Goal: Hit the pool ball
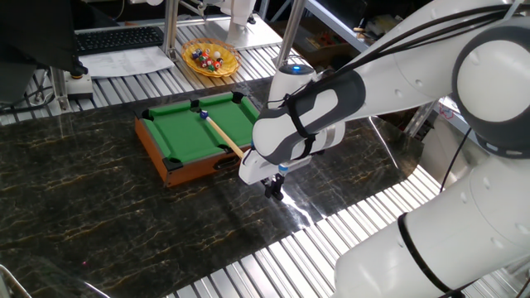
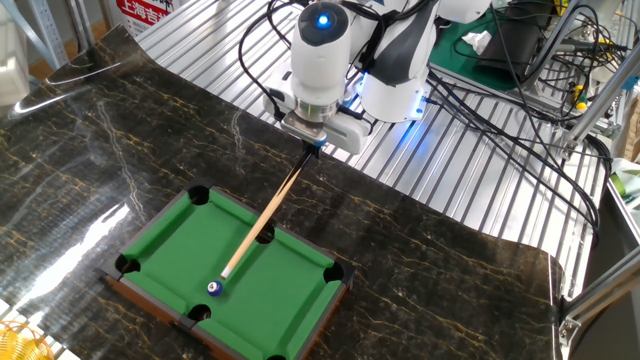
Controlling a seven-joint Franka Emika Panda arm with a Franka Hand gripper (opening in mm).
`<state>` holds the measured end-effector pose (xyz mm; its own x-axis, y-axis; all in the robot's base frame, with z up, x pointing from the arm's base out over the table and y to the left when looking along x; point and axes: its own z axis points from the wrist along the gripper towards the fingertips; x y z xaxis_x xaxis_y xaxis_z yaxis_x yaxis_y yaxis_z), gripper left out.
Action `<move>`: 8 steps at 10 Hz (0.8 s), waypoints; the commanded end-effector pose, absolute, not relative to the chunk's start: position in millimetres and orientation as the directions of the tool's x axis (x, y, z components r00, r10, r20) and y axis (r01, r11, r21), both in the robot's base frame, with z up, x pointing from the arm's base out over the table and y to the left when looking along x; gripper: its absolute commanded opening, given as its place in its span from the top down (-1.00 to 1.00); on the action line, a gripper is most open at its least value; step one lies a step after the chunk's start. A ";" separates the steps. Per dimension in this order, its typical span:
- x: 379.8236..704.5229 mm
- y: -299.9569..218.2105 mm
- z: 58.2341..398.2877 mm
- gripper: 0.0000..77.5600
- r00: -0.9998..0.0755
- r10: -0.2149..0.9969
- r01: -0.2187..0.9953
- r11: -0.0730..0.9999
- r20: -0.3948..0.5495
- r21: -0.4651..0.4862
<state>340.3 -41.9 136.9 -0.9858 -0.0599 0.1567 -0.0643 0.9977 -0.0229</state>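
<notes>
The pool ball (image 2: 214, 289) is tiny, dark blue with a pale spot, and lies on the green felt of the mini pool table (image 2: 290, 300) near a side pocket. It also shows in the one fixed view (image 1: 203, 113) near the table's far rail. My gripper (image 2: 312, 146) is shut on the butt of a thin wooden cue stick (image 2: 266, 215), beyond the table's edge. The cue slants down over the felt and its tip sits just short of the ball. In the one fixed view the gripper (image 1: 273, 189) shows below the arm and the cue (image 1: 225, 137) points at the ball.
A yellow basket (image 1: 210, 59) of bunched red, yellow and white balls stands on the metal slats behind the pool table (image 1: 174, 136). A keyboard (image 1: 116, 38) and papers lie at the back left. Cables (image 2: 500, 110) run over the slats by the robot base.
</notes>
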 end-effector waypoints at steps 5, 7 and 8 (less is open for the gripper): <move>343.4 -41.9 137.4 0.97 -0.987 -0.057 -0.061 0.998 0.152 -0.025; 344.1 -41.9 137.0 0.97 -0.987 -0.058 -0.062 0.998 0.152 -0.025; 344.2 -42.0 136.6 0.97 -0.987 -0.058 -0.063 0.998 0.152 -0.025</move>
